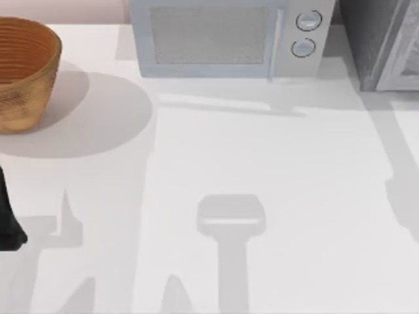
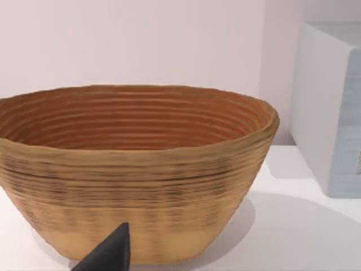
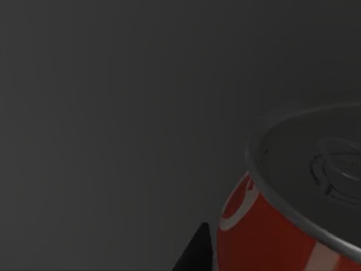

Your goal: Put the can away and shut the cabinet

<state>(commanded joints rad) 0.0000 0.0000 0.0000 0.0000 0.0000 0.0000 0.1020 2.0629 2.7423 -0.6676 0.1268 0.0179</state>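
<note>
The red can [image 3: 265, 237], with its silver top and white lettering, sits close to the camera in the right wrist view. My right gripper [image 3: 248, 257] is shut on it, and one dark finger [image 3: 194, 251] lies against its side. Dark grey surface surrounds the can. The cabinet [image 1: 374, 39], a dark grey speckled box, stands at the table's far right corner with its light grey door panel [image 1: 404, 60] angled outward. My left gripper [image 1: 10, 229] is parked at the table's left edge, in front of the basket.
A woven brown basket [image 1: 23, 72] [image 2: 135, 169] stands at the back left. A pale microwave [image 1: 222, 36] [image 2: 327, 107] with two round dials occupies the back middle. The white table [image 1: 262, 163] stretches out in front of them.
</note>
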